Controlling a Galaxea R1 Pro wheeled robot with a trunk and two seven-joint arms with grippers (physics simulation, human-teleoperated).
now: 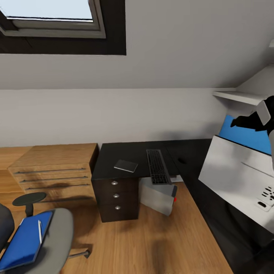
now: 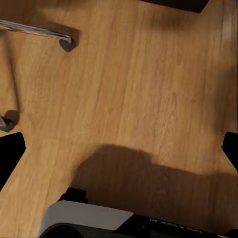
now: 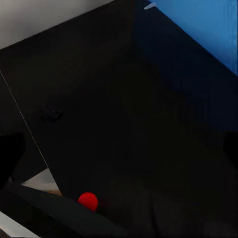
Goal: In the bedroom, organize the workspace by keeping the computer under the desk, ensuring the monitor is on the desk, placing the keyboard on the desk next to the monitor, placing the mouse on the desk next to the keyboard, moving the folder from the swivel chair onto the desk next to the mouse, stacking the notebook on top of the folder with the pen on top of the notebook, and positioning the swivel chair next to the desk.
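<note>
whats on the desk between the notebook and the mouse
The keyboard lies between them in the head view: the notebook is on the desk to its left, and the small dark mouse sits to its right.

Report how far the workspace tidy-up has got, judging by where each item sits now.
Done: keyboard and notebook lie on the desk, the small dark shape, possibly the mouse, beside the keyboard; the computer stands on the floor under it. In hand: nothing; both grippers are empty. Left: folder and pen lie on the swivel chair, apart from the desk.
</note>
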